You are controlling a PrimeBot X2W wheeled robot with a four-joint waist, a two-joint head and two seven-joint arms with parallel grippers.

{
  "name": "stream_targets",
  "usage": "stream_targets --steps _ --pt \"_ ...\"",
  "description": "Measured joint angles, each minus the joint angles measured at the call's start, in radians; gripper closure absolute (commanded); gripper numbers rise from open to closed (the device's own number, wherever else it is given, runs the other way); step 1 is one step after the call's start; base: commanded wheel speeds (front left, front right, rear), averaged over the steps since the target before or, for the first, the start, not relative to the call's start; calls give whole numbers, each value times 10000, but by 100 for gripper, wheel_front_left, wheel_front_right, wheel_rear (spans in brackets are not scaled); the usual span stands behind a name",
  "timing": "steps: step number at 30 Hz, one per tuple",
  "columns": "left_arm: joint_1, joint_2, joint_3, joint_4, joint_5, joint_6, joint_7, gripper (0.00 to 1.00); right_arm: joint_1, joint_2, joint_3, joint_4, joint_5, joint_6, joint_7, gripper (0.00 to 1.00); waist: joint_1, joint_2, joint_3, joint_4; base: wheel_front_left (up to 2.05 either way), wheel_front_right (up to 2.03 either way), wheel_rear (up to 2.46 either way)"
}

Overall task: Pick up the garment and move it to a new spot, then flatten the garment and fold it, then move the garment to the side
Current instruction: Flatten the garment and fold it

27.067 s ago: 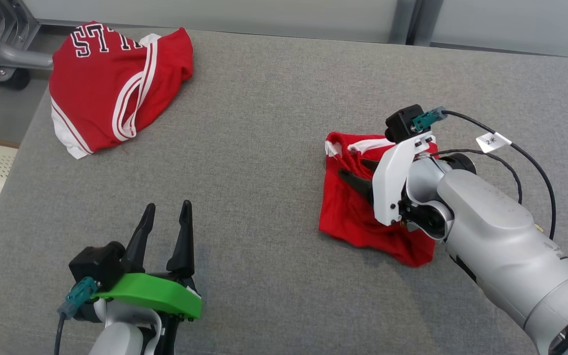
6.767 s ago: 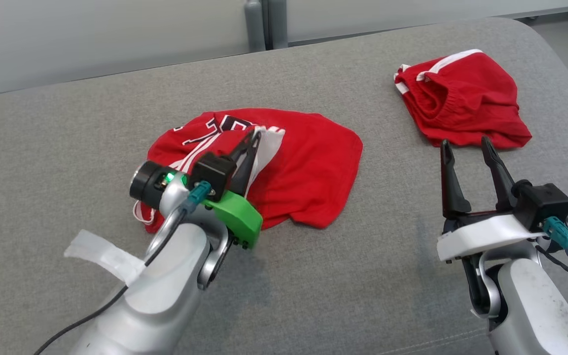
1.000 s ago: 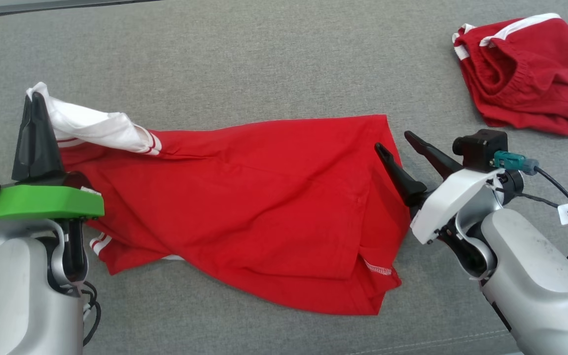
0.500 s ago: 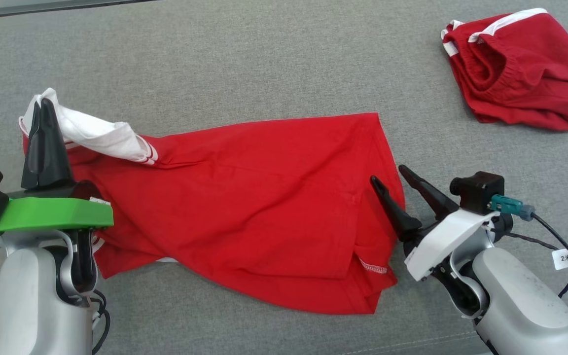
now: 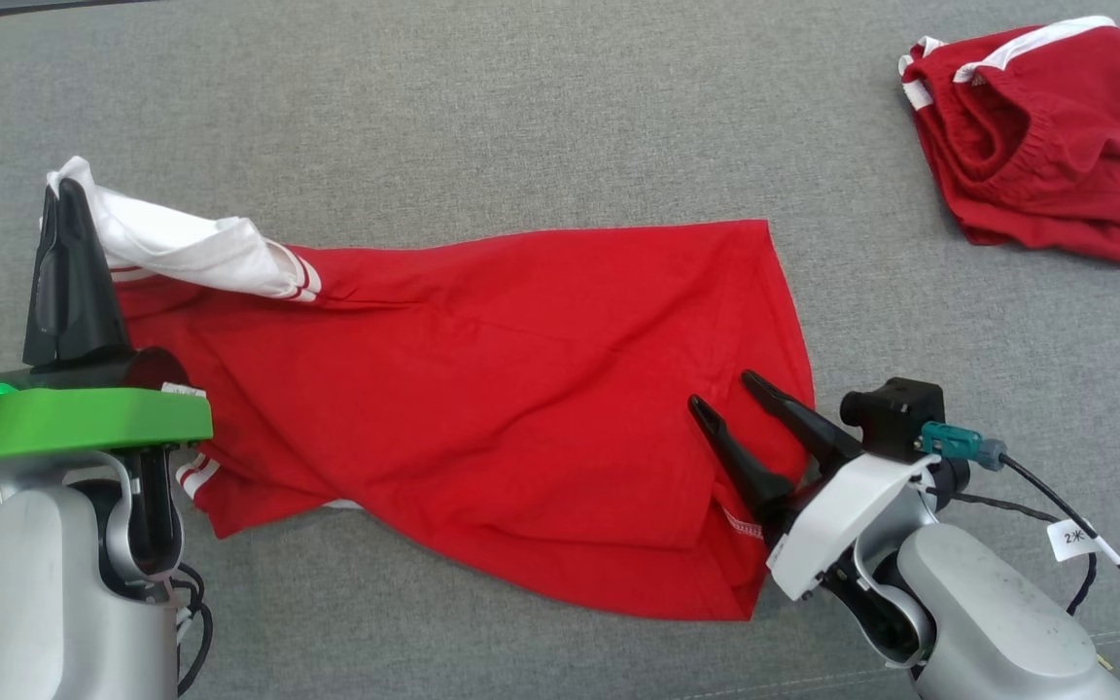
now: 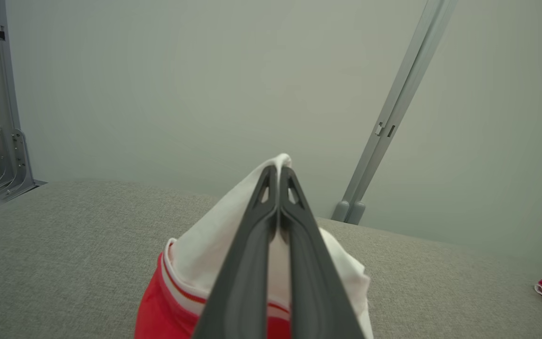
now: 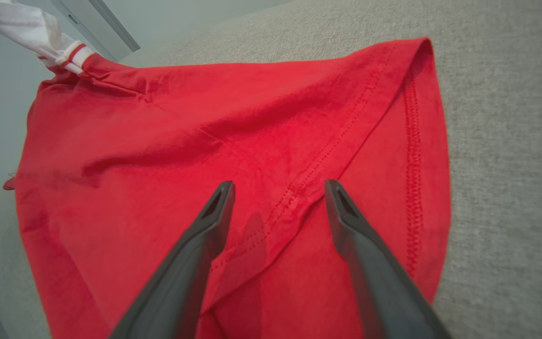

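Shows the red garment [image 5: 482, 389] spread across the middle of the grey desk [image 5: 521, 117], its white end raised and pinched between the pressed-together fingers of the left tool [image 5: 64, 190]. Shows the right tool [image 5: 723, 389] with fingers apart over the opposite hem; another red garment [image 5: 1046, 136] well apart, far right.

The left gripper [image 5: 64, 194] had two long, tapering dark fingers set in a bright green bracket [image 5: 84, 425], backed by a silver-grey forearm [image 5: 50, 593]. The right gripper [image 5: 723, 391] had matching fingers on a white bracket [image 5: 837, 525]. Behind them, a black camera block [image 5: 891, 413] carried a teal connector [image 5: 954, 445], whose black cable [image 5: 1025, 476] bore a white tag [image 5: 1073, 538].
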Motion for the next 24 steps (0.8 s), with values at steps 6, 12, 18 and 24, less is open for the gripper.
stream_targets --steps 6,12,18,24 --pt "51 -33 96 -173 71 -88 0 100 112 -12 29 52 217 0 0 4 0 0 24 26 0 0 0" --pt "105 -48 155 -196 77 -113 -2 100 66 35 46 267 491 0 88 5 0 0 58 57 0 0 0" --pt "105 -90 12 -192 102 -224 -2 100 -291 54 -15 522 692 2 155 13 0 0 81 222 0 0 0" --pt "104 -104 -54 -174 102 -267 0 100 -527 61 12 723 1011 2 309 54 0 0 92 417 0 0 0"
